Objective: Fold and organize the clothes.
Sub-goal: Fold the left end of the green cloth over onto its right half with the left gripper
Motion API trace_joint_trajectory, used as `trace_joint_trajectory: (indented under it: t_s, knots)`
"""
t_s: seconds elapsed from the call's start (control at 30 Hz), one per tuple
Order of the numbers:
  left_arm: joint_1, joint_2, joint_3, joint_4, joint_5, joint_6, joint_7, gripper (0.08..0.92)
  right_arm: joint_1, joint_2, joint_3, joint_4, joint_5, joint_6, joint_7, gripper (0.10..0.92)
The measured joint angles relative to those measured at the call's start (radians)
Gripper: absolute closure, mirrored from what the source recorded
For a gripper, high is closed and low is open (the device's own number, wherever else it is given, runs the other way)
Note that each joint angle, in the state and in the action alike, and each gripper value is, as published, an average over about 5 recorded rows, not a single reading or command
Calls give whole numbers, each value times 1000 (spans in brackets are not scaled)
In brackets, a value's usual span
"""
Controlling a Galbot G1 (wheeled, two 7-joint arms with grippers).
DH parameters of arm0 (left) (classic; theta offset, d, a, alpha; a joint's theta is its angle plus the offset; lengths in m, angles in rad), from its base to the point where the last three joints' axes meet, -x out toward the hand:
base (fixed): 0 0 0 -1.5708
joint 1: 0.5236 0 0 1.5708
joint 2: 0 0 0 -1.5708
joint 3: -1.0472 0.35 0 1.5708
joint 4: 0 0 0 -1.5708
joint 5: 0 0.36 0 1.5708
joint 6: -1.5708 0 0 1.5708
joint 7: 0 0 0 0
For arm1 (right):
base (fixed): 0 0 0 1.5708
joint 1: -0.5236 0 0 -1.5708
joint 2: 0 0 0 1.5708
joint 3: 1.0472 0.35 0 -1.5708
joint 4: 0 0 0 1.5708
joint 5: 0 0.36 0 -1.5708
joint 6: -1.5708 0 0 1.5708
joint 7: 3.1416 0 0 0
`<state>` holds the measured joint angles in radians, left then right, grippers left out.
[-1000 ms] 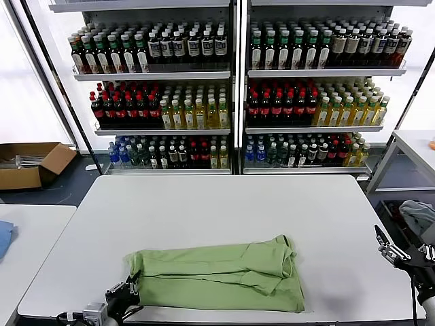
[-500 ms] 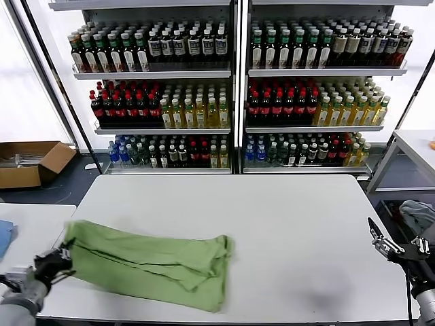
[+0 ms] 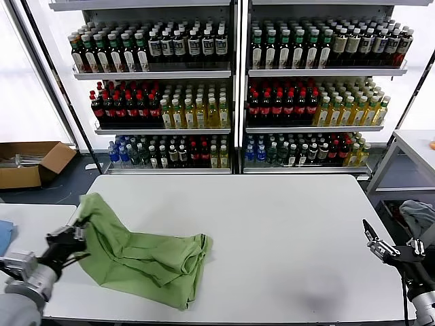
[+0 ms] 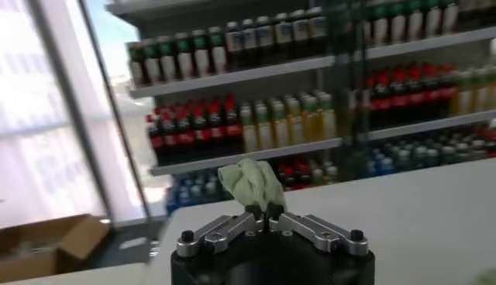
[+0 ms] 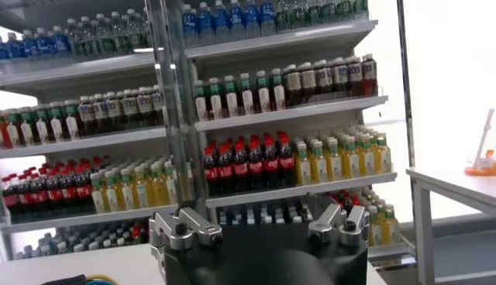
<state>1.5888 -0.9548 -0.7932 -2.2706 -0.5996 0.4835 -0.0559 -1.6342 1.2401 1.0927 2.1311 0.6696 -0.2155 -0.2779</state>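
The light green polo shirt [image 3: 146, 255] lies folded and bunched on the left front part of the white table [image 3: 285, 224]. Its left end is lifted off the table. My left gripper [image 3: 75, 238] is shut on that lifted end at the table's left edge. In the left wrist view a tuft of green cloth [image 4: 249, 182] sticks up from between the closed fingers of the left gripper [image 4: 263, 213]. The collar, buttons and logo are hidden. My right gripper [image 3: 374, 241] hangs open and empty off the table's right front edge, far from the shirt; the right wrist view [image 5: 260, 224] shows its jaws spread wide.
Shelves of bottles [image 3: 231, 102] stand behind the table. A second white table with a blue cloth [image 3: 4, 238] is at the left. A cardboard box [image 3: 30, 163] lies on the floor at back left. A grey-white fabric bundle [image 3: 418, 214] is at the right.
My left gripper has dragged the shirt from the front middle of the table to the left and raised its end. The right gripper has barely shifted.
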Motion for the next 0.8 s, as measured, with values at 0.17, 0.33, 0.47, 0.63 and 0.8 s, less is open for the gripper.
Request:
trace_joint_trajectory:
  t_s: [0.17,0.33,0.47,0.63,0.8]
  knots:
    - [-7,-34,142,-31,10,-9,-10,908,-8,5,0,5,0,6,-4,203]
    - [-26,-67,264,-16,15,-16,-21,908,-15,12,0,11,0,11,-7,203]
    - [-47,-95,347,19,34,-12,-23,887,-17,13,0,13,1,15,-8,203]
    - [-69,-133,430,70,74,-2,-25,759,-14,14,-7,14,4,17,-8,203]
    - [-91,-177,481,93,99,3,-35,612,-7,21,-19,14,5,18,-9,203]
